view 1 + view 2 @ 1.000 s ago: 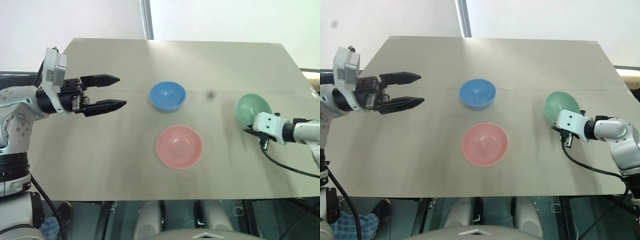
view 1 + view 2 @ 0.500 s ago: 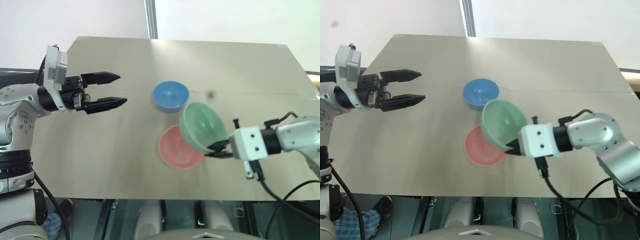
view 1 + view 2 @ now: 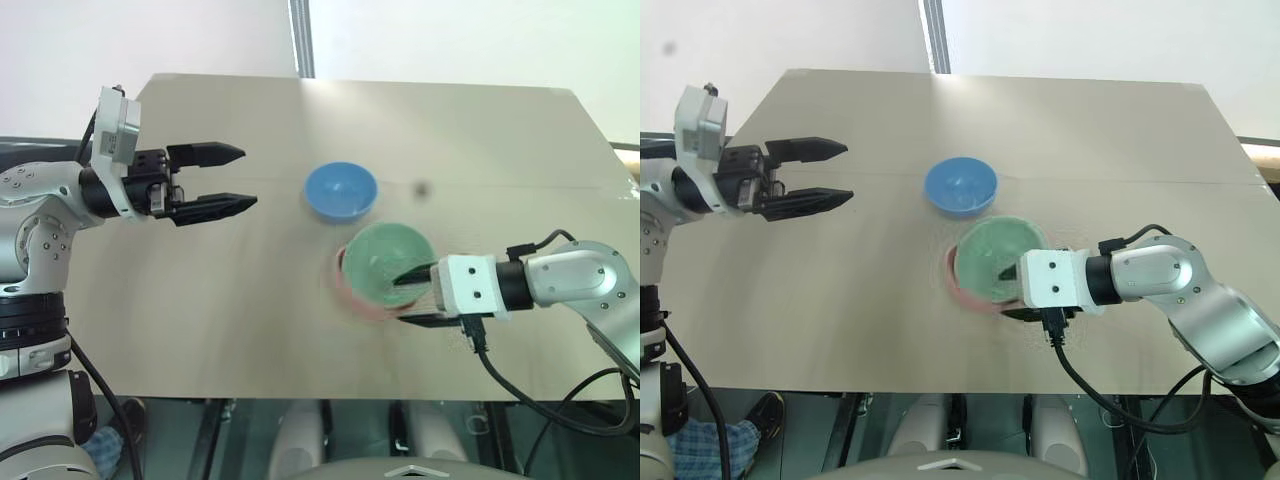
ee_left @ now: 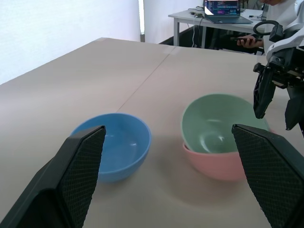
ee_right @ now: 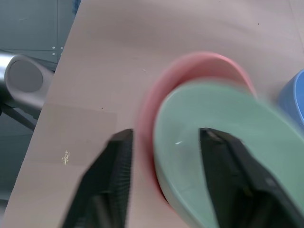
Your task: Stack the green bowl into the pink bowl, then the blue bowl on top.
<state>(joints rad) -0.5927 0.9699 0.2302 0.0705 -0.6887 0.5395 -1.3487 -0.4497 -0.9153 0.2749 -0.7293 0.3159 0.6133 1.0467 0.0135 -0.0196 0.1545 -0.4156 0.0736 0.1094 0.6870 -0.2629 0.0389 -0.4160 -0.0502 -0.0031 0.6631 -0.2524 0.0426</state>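
Your green bowl (image 4: 216, 122) now sits inside the pink bowl (image 4: 223, 160), a little tilted and off-centre, so that a crescent of pink rim shows on the side towards the robot's left; the pair rests on the tan counter (image 3: 200, 300) near its middle; the blue bowl (image 3: 341, 190) stands upright on its own just beyond them, close by but not touching. Your right claw (image 3: 413, 296) lies low over the near right edge of the stack, its two black fingers (image 5: 118, 175) spread apart with one over the inside of the green bowl and the other outside the pink wall; the rims pass between them, and you can see from the wrist view that neither finger is pressed onto the bowl. Your left claw (image 3: 235, 178) hovers well off to the left above bare counter, fingers parted wide and pointing towards the bowls, holding nothing. In the left wrist view a desk with a laptop (image 4: 222, 8) stands far behind the counter.
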